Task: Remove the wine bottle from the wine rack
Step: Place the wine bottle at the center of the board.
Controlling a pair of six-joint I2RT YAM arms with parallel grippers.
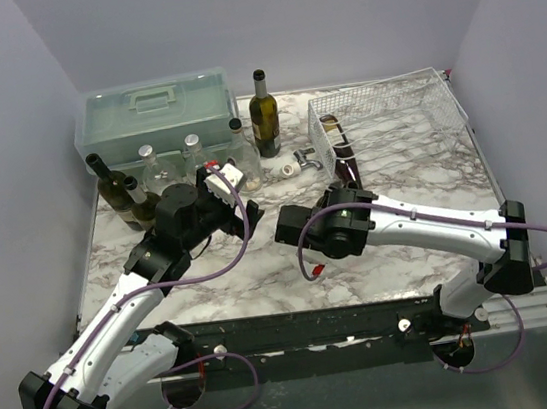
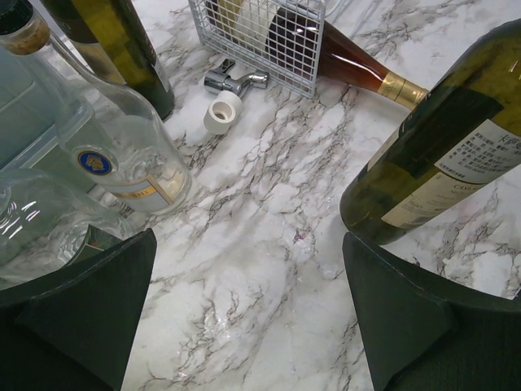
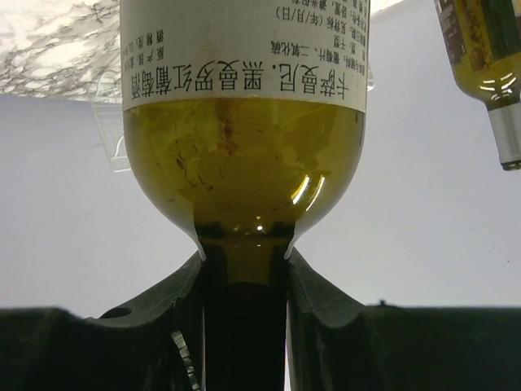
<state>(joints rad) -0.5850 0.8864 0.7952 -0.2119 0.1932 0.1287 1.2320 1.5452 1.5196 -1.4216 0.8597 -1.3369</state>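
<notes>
Lavender walls box in the marble table (image 1: 272, 270) I am working over. At the far left sits the green toolbox (image 1: 156, 114), with a huddle of bottles (image 1: 149, 175) just in front of it. My left gripper (image 2: 252, 326) hovers beside them, jaws spread wide on nothing. I judge it is a spare hand kept clear.

Past an upright dark bottle (image 1: 263, 115) and a chrome tap with a white end (image 2: 222, 112), my right gripper (image 3: 244, 277) is clamped on the neck of the wine bottle (image 2: 440, 147), a sensible handle for drawing it out lengthwise. That bottle hangs tilted outside the wine rack (image 1: 381, 100), near its left corner. I cannot tell whether its base touches the marble. An amber bottle (image 2: 342, 53) lies in the rack, neck poking out close by, and is the likeliest thing to knock.
</notes>
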